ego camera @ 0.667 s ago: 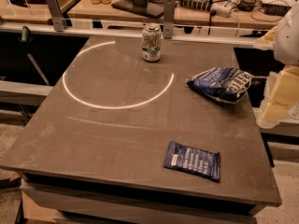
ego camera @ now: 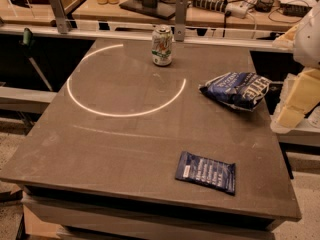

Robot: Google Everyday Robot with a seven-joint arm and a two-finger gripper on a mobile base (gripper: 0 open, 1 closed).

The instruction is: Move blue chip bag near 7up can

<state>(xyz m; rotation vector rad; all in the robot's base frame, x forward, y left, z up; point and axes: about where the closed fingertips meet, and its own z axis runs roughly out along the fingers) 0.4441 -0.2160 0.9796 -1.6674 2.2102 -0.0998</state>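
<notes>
The blue chip bag [ego camera: 236, 89] is puffy and crumpled, with large white lettering, and lies near the table's right edge. The 7up can [ego camera: 162, 45] stands upright at the back middle of the table, well to the left of and behind the bag. My gripper [ego camera: 296, 104] is cream-coloured and hangs at the right edge of the view. It is just beyond the table's right side, a little right of the bag and apart from it, with nothing in it.
A flat dark-blue packet [ego camera: 206, 172] lies near the front right of the grey table [ego camera: 100, 149]. A bright ring of light [ego camera: 125, 84] marks the tabletop. A railing [ego camera: 115, 26] and a cluttered bench with cables stand behind.
</notes>
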